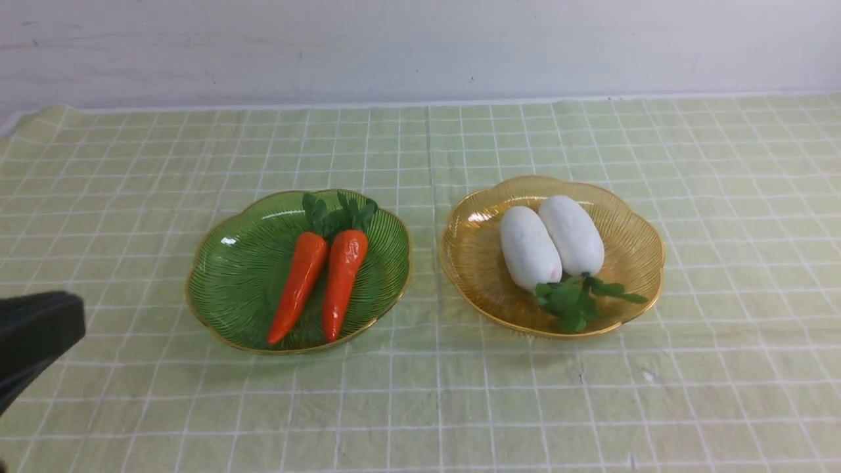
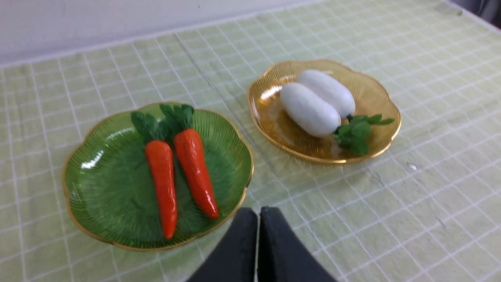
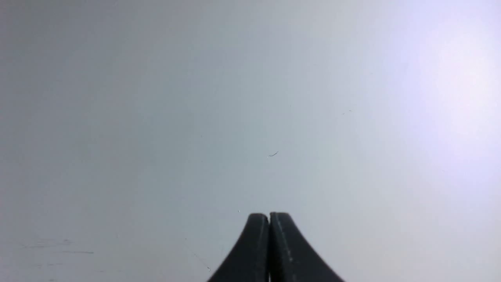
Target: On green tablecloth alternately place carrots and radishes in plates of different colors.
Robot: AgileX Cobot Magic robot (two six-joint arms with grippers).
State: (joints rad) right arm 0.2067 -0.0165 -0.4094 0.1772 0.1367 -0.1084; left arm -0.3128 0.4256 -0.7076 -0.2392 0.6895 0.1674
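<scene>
You have a plain white wall (image 1: pixel 420 46) running across the back, faintly scuffed and smudged. Your right wrist view shows you only a pale grey surface (image 3: pixel 156 117) with a few tiny marks.

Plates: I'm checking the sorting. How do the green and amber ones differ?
The translucent green ribbed plate sits on the robot's left; the translucent amber ribbed plate sits on its right. The green plate holds two glossy orange toy carrots, leaves pointing away from the robot; the amber plate holds two plump white toy radishes, leaves pointing toward it. Both have scalloped gold rims.
</scene>
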